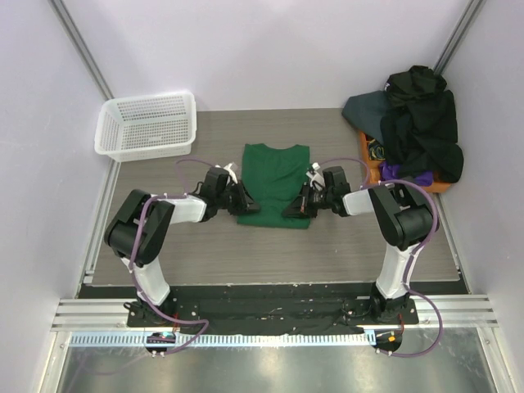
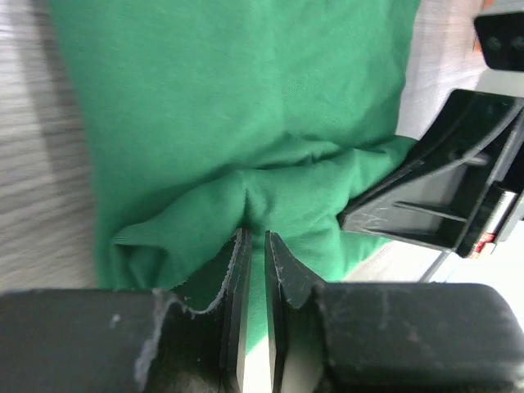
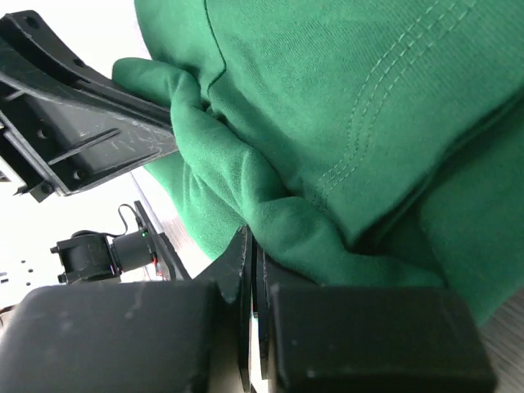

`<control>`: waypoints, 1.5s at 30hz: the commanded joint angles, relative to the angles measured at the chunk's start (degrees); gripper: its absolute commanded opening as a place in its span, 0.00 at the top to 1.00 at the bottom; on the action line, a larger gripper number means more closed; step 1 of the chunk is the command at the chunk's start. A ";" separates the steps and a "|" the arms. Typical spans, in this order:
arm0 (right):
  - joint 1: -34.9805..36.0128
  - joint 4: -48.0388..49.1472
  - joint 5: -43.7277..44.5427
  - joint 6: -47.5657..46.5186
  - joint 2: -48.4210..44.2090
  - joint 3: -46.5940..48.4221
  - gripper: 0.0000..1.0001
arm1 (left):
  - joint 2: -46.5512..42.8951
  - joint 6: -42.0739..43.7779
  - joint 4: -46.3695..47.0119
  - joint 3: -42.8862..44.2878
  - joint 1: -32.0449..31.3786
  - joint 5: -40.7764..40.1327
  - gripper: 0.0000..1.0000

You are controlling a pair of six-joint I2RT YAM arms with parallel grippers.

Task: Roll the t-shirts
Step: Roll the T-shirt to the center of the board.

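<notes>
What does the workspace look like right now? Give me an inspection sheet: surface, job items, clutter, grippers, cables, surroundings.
Surface: wood-grain table, flat.
Job's things: green t-shirt spread mid-table, its near edge bunched; pile of dark shirts heaped on the orange tray, far right.
Clutter: white mesh basket, far left.
Grippers: left gripper and right gripper each shut on the green t-shirt, at its near corners.
Cables: purple cables looped along both arms.
Surroundings: pale walls on three sides; metal rail along the near edge.
</notes>
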 commanded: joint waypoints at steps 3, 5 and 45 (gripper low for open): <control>-0.44 -4.04 7.83 -3.48 0.17 1.00 0.99 | 0.38 0.84 4.56 -4.23 1.72 -5.74 0.83; -0.35 -5.62 8.80 -3.93 -0.97 0.30 0.99 | 0.20 0.75 5.27 -4.94 1.72 -5.65 0.83; 14.41 -32.71 36.40 -15.36 -33.77 -8.32 0.56 | -39.09 10.41 -14.95 -23.58 -3.82 -15.58 0.53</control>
